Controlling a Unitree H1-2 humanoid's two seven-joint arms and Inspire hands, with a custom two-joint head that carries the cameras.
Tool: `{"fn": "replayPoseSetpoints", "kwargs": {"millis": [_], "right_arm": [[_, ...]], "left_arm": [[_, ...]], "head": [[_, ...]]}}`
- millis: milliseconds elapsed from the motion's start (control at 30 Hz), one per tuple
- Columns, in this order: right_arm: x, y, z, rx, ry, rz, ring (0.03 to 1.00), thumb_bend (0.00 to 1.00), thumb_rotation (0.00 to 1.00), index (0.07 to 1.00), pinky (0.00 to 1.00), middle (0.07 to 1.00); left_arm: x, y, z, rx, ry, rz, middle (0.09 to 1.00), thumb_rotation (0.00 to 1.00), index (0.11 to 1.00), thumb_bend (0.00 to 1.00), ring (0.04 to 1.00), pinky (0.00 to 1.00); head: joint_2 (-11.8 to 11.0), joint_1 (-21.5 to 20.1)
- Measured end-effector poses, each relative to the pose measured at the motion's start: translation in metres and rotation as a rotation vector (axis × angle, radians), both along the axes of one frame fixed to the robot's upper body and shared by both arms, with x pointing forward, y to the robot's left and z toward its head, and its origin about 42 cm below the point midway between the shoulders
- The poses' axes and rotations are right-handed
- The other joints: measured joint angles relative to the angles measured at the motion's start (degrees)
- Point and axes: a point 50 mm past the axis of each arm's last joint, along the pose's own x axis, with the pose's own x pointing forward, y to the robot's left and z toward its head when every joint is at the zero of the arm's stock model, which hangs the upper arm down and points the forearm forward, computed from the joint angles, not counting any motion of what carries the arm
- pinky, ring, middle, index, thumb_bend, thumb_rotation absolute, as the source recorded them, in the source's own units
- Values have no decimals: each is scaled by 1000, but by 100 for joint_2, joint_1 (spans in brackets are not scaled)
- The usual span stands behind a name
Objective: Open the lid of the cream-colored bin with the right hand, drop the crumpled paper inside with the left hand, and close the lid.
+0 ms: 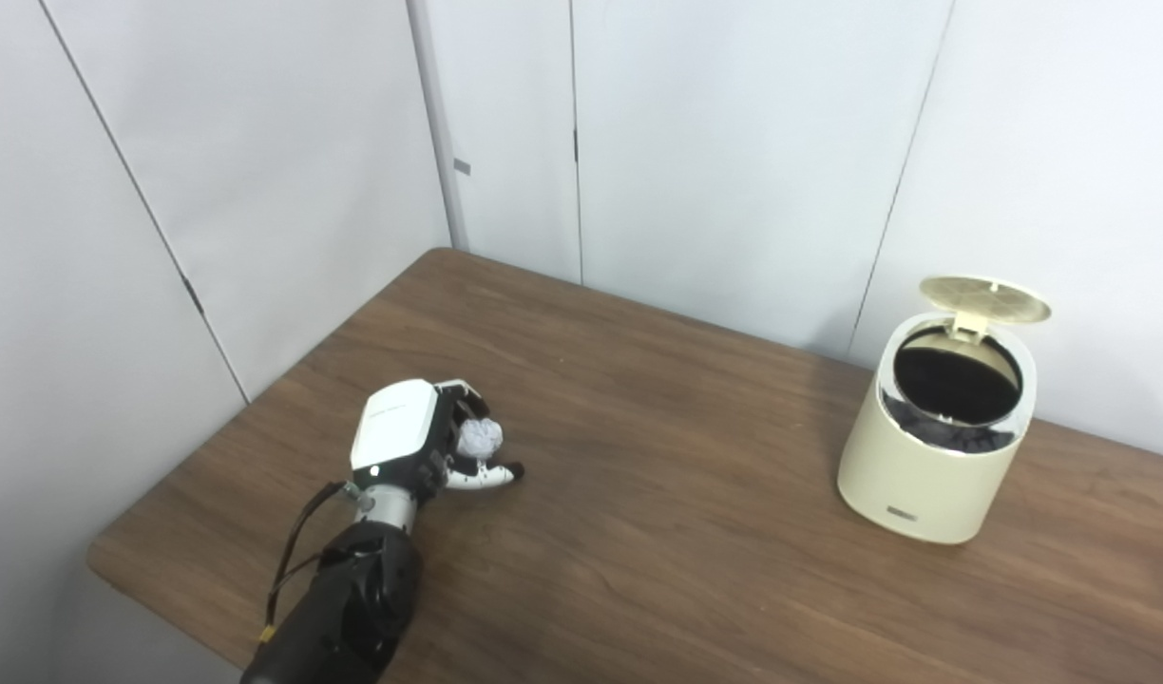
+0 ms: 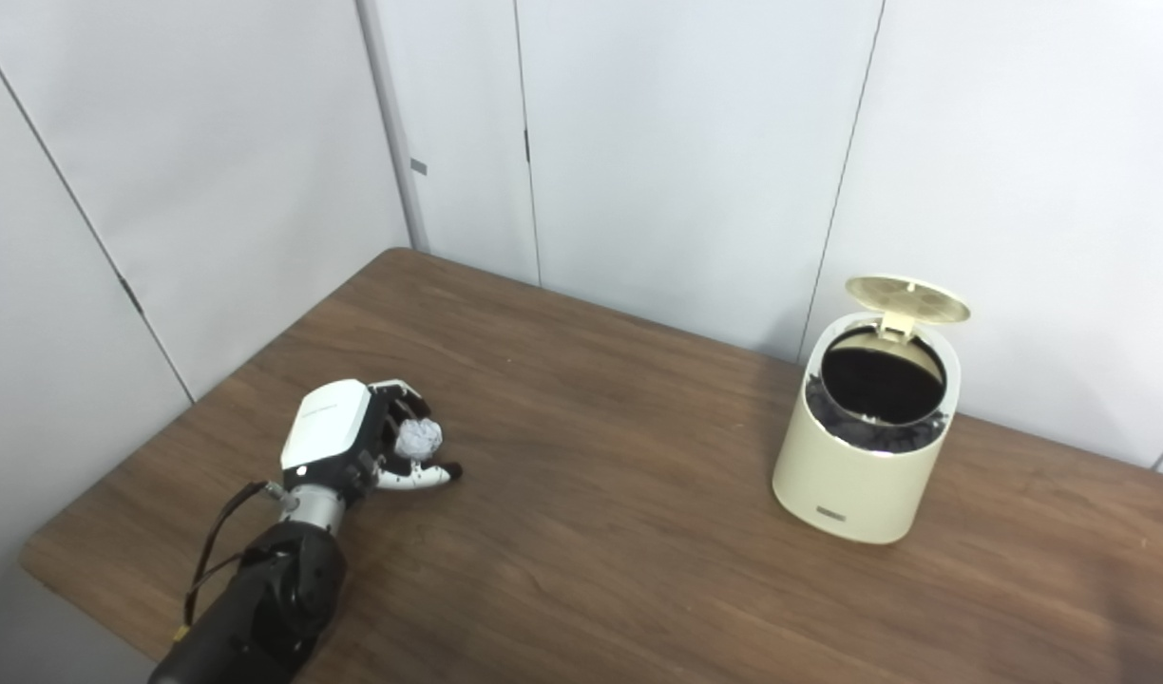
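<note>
Right now my left hand (image 1: 429, 439) is curled around the paper (image 1: 480, 436), low on the tabletop (image 1: 657, 532). I judge the ball light, soft and easily crushed, so a loose cupping hold round its middle should do. Well off to the hand's right stands the bin (image 1: 933, 446), lid (image 1: 985, 298) up. One paper, one bin. No right hand shows.

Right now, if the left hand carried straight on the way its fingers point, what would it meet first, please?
The left hand, closed around the crumpled paper, points up and away across bare table toward the wall. Nothing stands in that line; the cream bin sits well off to the right. Depth is uncertain.
</note>
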Motion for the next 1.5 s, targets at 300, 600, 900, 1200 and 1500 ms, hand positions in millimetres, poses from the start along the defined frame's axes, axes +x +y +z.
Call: {"fn": "replayPoseSetpoints", "kwargs": {"millis": [300, 600, 900, 1200, 1500], "right_arm": [[0, 0, 1, 5, -3, 1, 865, 1000, 900, 881, 695, 888], [-2, 0, 1, 5, -3, 1, 867, 976, 883, 881, 704, 891], [-2, 1, 0, 6, -3, 1, 866, 995, 888, 885, 710, 889], [-2, 3, 0, -5, -5, -3, 877, 957, 865, 893, 735, 898], [-1, 10, 0, -1, -7, -3, 913, 912, 877, 922, 792, 918]], "left_arm": [[-1, -2, -9, 9, -35, -27, 409, 0, 506, 519, 323, 258], [-1, -1, -13, 13, -53, -49, 397, 0, 510, 516, 293, 238], [-1, 0, -16, 20, -68, -61, 401, 0, 513, 517, 304, 248], [-1, -4, -10, 16, -69, -78, 390, 0, 502, 517, 258, 196], [0, -23, 16, 27, -115, -152, 413, 0, 513, 519, 290, 223]], "head": [[9, 0], [9, -35], [-9, -88], [-70, -316], [-149, -448]]}}
